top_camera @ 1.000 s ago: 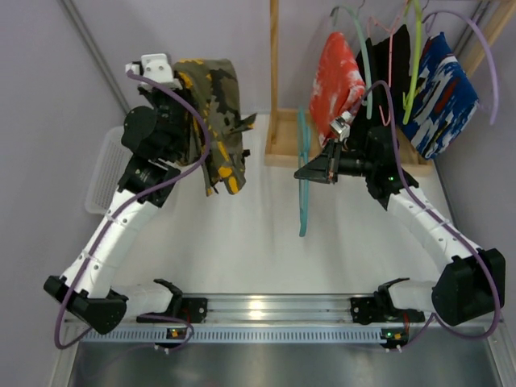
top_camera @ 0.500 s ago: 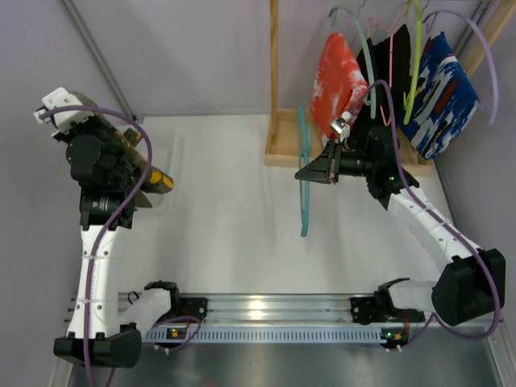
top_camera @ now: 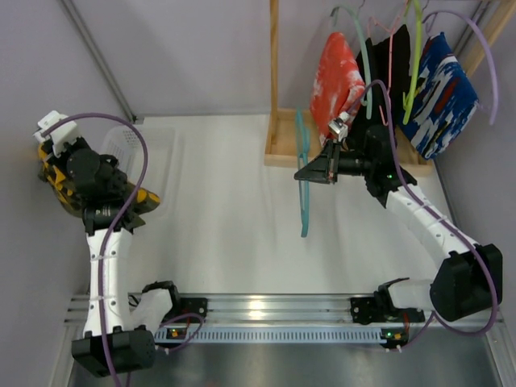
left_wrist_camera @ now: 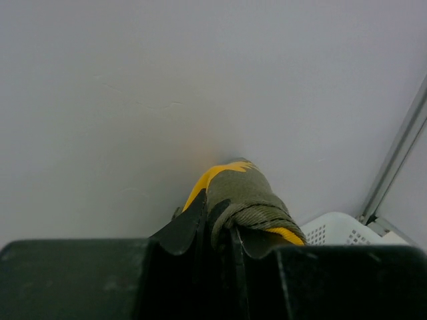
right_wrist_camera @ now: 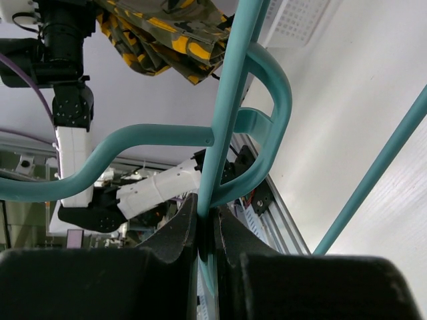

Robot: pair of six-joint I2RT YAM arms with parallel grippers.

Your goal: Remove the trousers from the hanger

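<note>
My left gripper [top_camera: 64, 181] is shut on the green-yellow camouflage trousers [top_camera: 56, 179] at the far left, beside the white basket [top_camera: 149, 145]. In the left wrist view the cloth [left_wrist_camera: 243, 193] bulges out between my fingers [left_wrist_camera: 183, 227] in front of the wall. My right gripper [top_camera: 310, 172] is shut on the bare teal hanger [top_camera: 304, 181] and holds it above the table in front of the wooden rack. In the right wrist view the hanger's bar [right_wrist_camera: 227, 107] runs up between my fingers [right_wrist_camera: 177, 233]. Red-orange trousers [top_camera: 336, 76] and black trousers [top_camera: 387, 60] hang on the rack.
A wooden rack [top_camera: 278, 137] stands at the back right with several hangers, one with a blue and white garment [top_camera: 439, 93]. A wall runs close along the left side. A metal rail [top_camera: 266, 310] spans the near edge.
My left arm has swung from the table's middle left out to the far left and lowered, carrying the camouflage trousers past the basket. My right gripper and the teal hanger have stayed still.
</note>
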